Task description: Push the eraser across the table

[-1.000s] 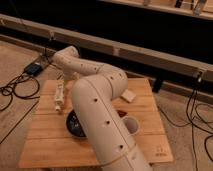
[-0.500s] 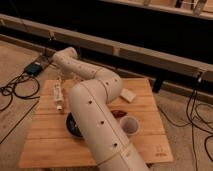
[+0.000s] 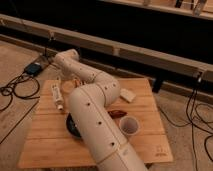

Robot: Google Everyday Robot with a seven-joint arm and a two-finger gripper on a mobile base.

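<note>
Above table [image 3: 47, 135], arm reaching out; claw [image 3: 72, 84] well apart from eraser [image 3: 128, 95].

The arm [image 3: 97, 125] is a chain of thick, rounded tubes in cream-white with a smooth shell. The nearest link is the fattest and widens toward the bottom of the view. Small dark round dots are scattered along its top and side. A bulbous joint follows, with a faint seam where the shells meet and a few more dark dots on it. The next link is slimmer, the same cream-white, and ends in a rounded, cap-like joint. The gripper [image 3: 74, 83] shows only as a small tan and dark shape over the bench [image 3: 50, 135] near its far left corner, mostly hidden behind the arm.
</note>
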